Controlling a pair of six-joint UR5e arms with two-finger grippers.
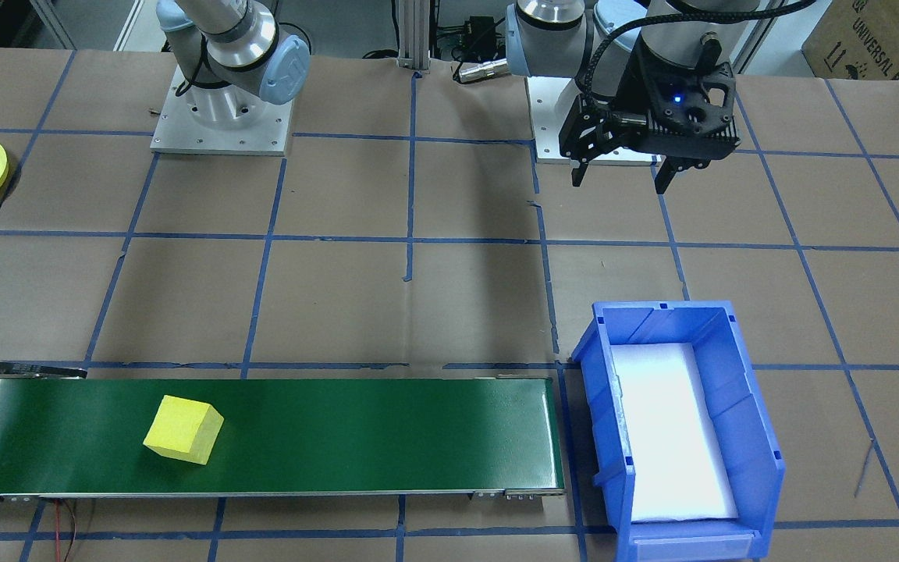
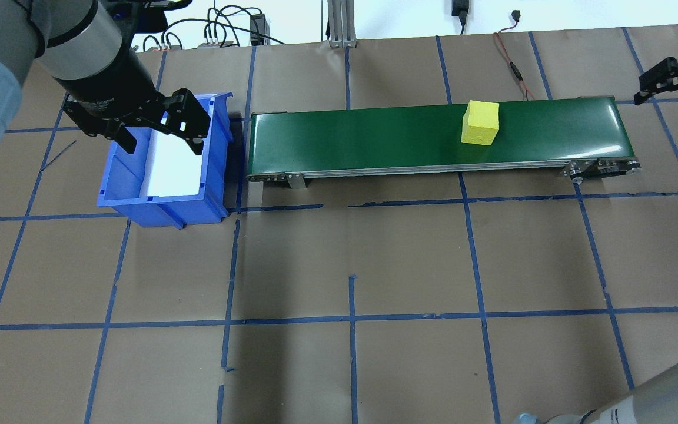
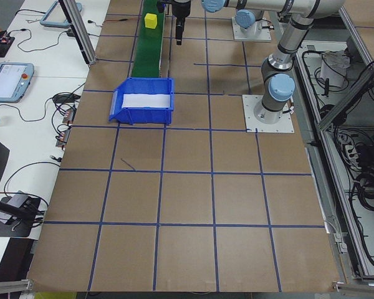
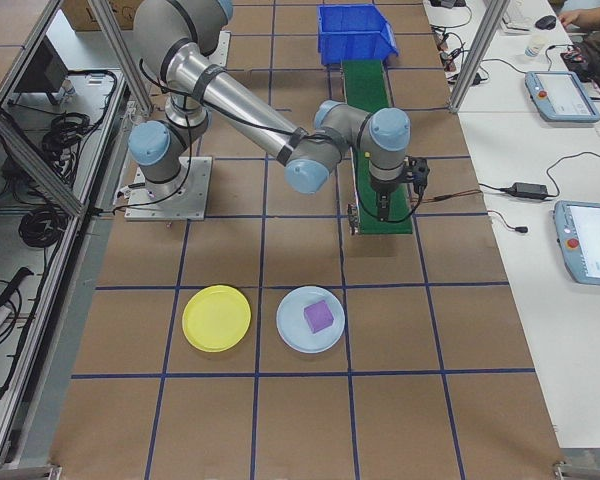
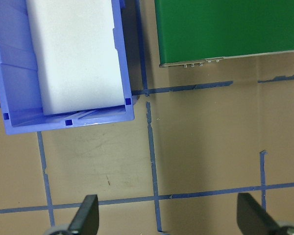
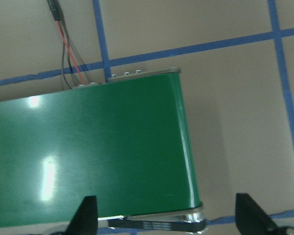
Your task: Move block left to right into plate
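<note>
Yellow block (image 2: pixel 480 122) sits on the green conveyor (image 2: pixel 374 138), blue bin (image 2: pixel 162 171) at its end, both left gripper (image 2: pixel 159 138) and right gripper (image 2: pixel 668 94) spread wide, empty.

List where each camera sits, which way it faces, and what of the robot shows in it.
Front-facing: across the table, facing the robot; both bases, left gripper, yellow block on the green belt.
Overhead: behind the robot, looking down; left gripper over the table beside the blue bin.
Exterior left: table's end; left base nearest.
Exterior right: opposite end; right arm, yellow plate.
Left wrist: straight down at bin and belt end.
Right wrist: straight down at the belt's other end; right gripper.
Front and overhead share block, belt and bin.
</note>
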